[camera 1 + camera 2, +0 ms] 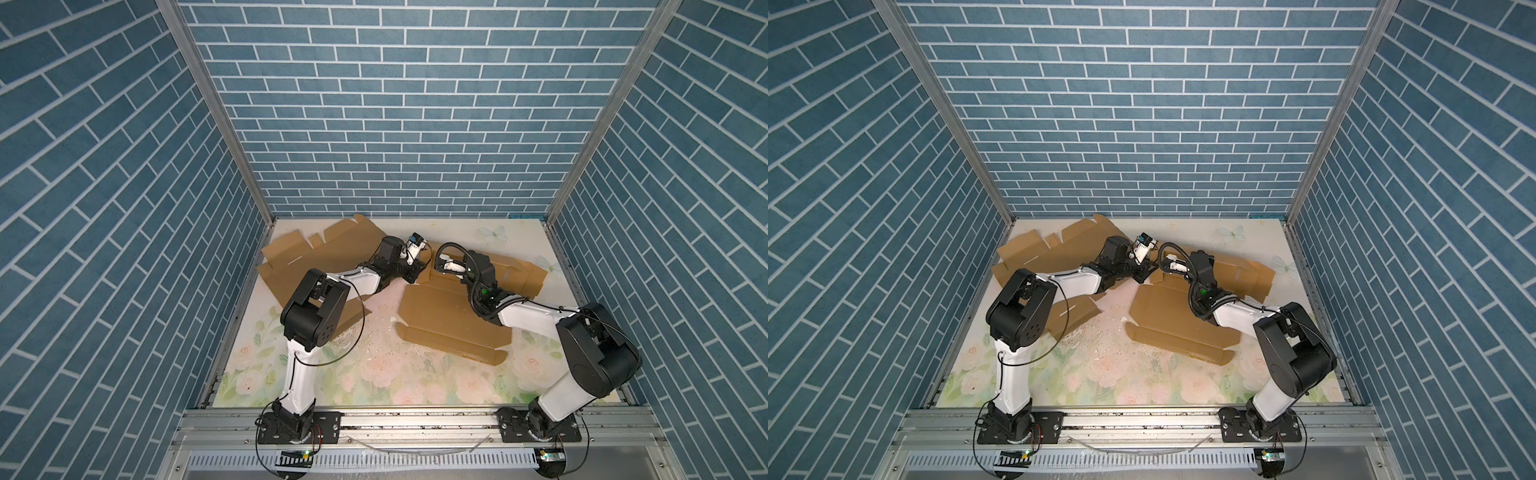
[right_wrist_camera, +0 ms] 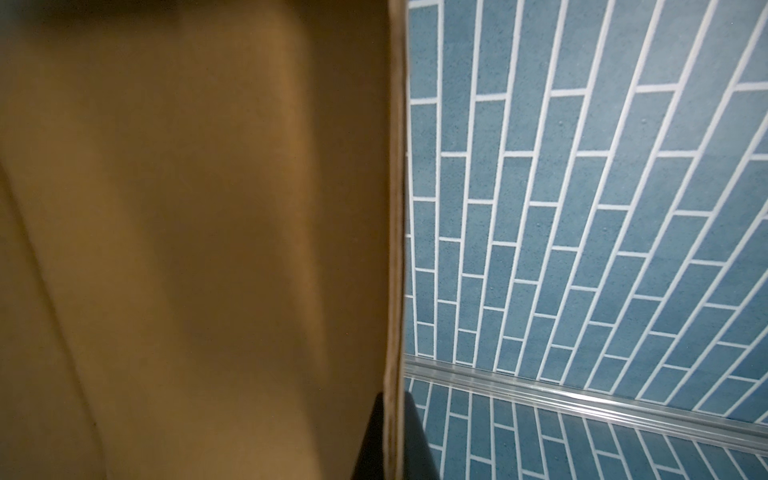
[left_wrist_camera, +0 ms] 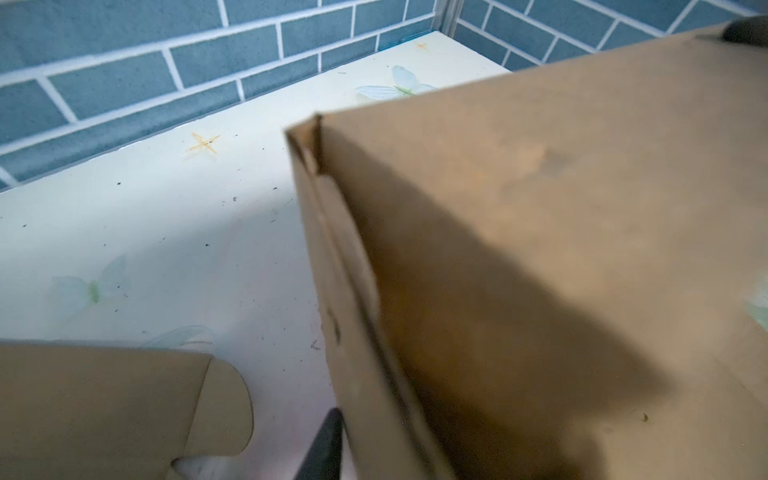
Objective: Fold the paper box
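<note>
The paper box [image 1: 440, 311] [image 1: 1167, 311] is a brown cardboard blank lying mostly flat at the right of the table in both top views. Its left flap [image 1: 428, 270] is raised. My right gripper [image 2: 394, 440] [image 1: 435, 262] is shut on that flap's edge [image 2: 395, 249], one black finger on each side. My left gripper [image 1: 417, 272] [image 1: 1144, 272] is at another upright wall, which joins that flap at a corner. In the left wrist view one black finger [image 3: 326, 440] lies against the upright cardboard wall [image 3: 353, 291]. The other finger is hidden behind it.
A second cardboard blank [image 1: 332, 253] [image 1: 1067, 249] lies at the back left, partly under my left arm. The floral table [image 1: 395, 374] carries small white scraps [image 1: 374, 332] near its middle. Blue brick walls [image 1: 395, 124] close in three sides.
</note>
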Motion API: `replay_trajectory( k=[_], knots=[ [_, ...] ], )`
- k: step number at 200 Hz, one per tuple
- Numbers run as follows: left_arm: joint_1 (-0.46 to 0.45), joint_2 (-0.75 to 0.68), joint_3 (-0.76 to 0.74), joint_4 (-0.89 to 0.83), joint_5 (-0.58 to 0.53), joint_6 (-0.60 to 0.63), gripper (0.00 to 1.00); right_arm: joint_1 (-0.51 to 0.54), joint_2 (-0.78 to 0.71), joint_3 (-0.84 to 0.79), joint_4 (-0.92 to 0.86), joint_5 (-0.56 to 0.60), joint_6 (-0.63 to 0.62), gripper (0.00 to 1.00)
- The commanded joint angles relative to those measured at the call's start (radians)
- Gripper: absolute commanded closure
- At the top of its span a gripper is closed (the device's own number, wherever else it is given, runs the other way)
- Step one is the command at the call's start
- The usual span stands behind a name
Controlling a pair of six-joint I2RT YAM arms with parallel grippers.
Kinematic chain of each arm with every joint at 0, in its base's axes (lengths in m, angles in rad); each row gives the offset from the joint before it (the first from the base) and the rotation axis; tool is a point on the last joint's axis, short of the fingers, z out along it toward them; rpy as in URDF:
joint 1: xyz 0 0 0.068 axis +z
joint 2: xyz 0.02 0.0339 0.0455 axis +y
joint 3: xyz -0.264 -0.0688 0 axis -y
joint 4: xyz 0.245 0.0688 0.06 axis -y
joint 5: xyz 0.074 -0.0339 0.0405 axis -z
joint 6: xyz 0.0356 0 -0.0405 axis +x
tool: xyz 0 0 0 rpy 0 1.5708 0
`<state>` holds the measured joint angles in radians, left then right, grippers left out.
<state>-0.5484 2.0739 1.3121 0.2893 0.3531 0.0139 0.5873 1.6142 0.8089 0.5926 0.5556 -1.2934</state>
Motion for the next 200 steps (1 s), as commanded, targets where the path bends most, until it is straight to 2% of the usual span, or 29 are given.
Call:
replay_trajectory(
  k=[1, 17, 54, 95, 110, 125, 141, 177, 191, 200],
  knots=[
    [-0.019, 0.004, -0.005, 0.017, -0.16, -0.011, 0.54, 0.022, -0.024, 0.034, -0.021, -0.032, 0.03, 1.0],
    [-0.022, 0.003, -0.003, 0.013, -0.175, -0.009, 0.55, 0.023, -0.027, 0.035, -0.02, -0.033, 0.032, 1.0],
    [-0.039, -0.009, -0.026, 0.034, -0.272, 0.002, 0.72, 0.024, -0.03, 0.035, -0.019, -0.036, 0.039, 1.0],
    [-0.077, -0.018, -0.056, 0.093, -0.428, 0.012, 0.9, 0.031, -0.041, 0.035, -0.028, -0.035, 0.056, 1.0],
    [-0.087, -0.025, -0.072, 0.114, -0.492, 0.011, 1.0, 0.034, -0.049, 0.03, -0.035, -0.037, 0.064, 1.0],
    [-0.092, -0.031, -0.086, 0.136, -0.516, 0.014, 1.0, 0.035, -0.058, 0.028, -0.052, -0.039, 0.092, 1.0],
    [-0.103, -0.042, -0.128, 0.21, -0.511, 0.038, 1.0, 0.036, -0.081, 0.05, -0.178, -0.065, 0.184, 1.0],
    [-0.11, -0.067, -0.192, 0.301, -0.474, 0.066, 1.0, 0.013, -0.195, 0.119, -0.538, -0.261, 0.53, 0.7],
    [-0.11, -0.076, -0.216, 0.335, -0.461, 0.07, 1.0, -0.009, -0.238, 0.135, -0.645, -0.375, 0.646, 0.61],
    [-0.11, -0.083, -0.235, 0.358, -0.457, 0.073, 1.0, -0.026, -0.26, 0.153, -0.728, -0.461, 0.708, 0.59]
  ],
)
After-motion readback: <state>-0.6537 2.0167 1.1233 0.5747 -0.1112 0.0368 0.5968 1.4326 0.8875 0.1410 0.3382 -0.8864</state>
